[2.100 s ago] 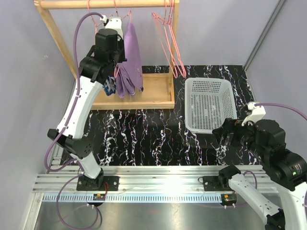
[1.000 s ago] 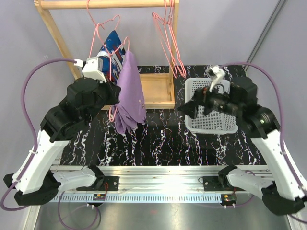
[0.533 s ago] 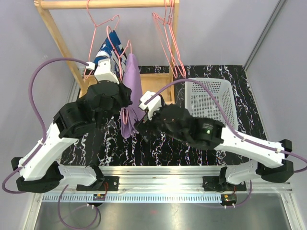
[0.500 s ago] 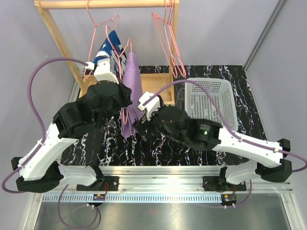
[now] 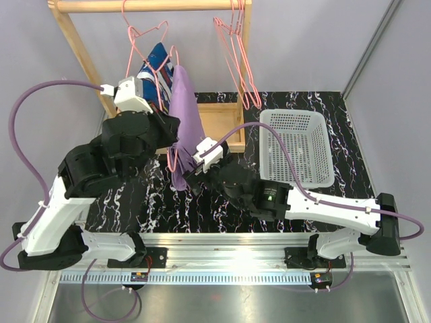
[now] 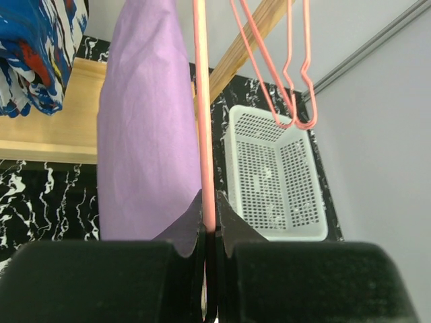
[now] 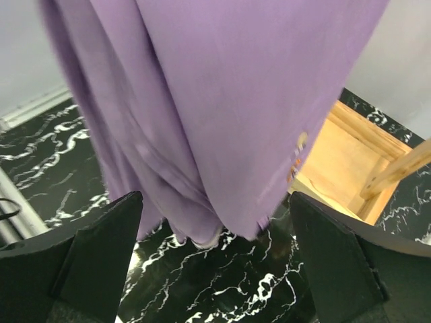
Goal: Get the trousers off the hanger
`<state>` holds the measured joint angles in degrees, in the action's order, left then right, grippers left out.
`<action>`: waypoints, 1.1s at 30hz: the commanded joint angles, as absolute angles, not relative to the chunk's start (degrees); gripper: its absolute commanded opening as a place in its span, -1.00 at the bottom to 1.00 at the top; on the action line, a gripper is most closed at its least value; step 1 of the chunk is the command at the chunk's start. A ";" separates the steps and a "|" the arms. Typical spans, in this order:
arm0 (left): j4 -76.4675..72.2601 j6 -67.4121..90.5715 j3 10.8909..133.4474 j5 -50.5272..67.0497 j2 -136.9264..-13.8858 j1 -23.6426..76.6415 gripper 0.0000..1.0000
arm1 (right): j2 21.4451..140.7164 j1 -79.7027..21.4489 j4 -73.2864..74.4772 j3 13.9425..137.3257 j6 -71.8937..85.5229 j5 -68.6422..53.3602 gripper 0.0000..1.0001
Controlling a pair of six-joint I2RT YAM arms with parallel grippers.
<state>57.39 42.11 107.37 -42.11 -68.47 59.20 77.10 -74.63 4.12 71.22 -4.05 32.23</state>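
Observation:
The lilac-purple trousers (image 5: 185, 114) hang folded over a pink wire hanger (image 6: 202, 101). My left gripper (image 5: 170, 136) is shut on that hanger's wire (image 6: 210, 225) and holds it off the rail, above the table. My right gripper (image 5: 195, 173) is open, its jaws wide apart (image 7: 215, 259) at the trousers' lower end (image 7: 202, 134). The dark blue trousers with white and red splashes (image 5: 153, 64) hang on another pink hanger behind; they also show in the left wrist view (image 6: 37, 54).
A wooden rack with a top rail (image 5: 148, 5) and a base tray (image 5: 219, 128) stands at the back left. Empty pink hangers (image 5: 239, 60) hang on its right. A white perforated basket (image 5: 296, 145) sits on the black marbled table (image 5: 222, 208) to the right.
My left gripper took the hanger with the purple trousers off the rail and brought it forward. My right arm swung in from the right to the trousers' lower end.

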 commanded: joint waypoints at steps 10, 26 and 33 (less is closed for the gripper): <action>48.08 44.03 115.31 -45.35 -66.71 59.59 -1.00 | 75.50 -75.15 -9.57 59.34 -0.97 32.96 0.99; 42.81 46.84 114.61 -40.26 -62.93 59.50 -1.00 | 79.01 -75.15 -33.03 52.47 -7.29 33.66 0.99; 41.75 48.25 114.26 -37.53 -62.40 59.50 -1.00 | 84.02 -75.23 -44.20 52.47 -15.55 37.79 0.99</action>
<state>51.96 46.89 113.14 -39.13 -63.48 59.31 82.21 -74.70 -33.93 51.99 -10.37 34.22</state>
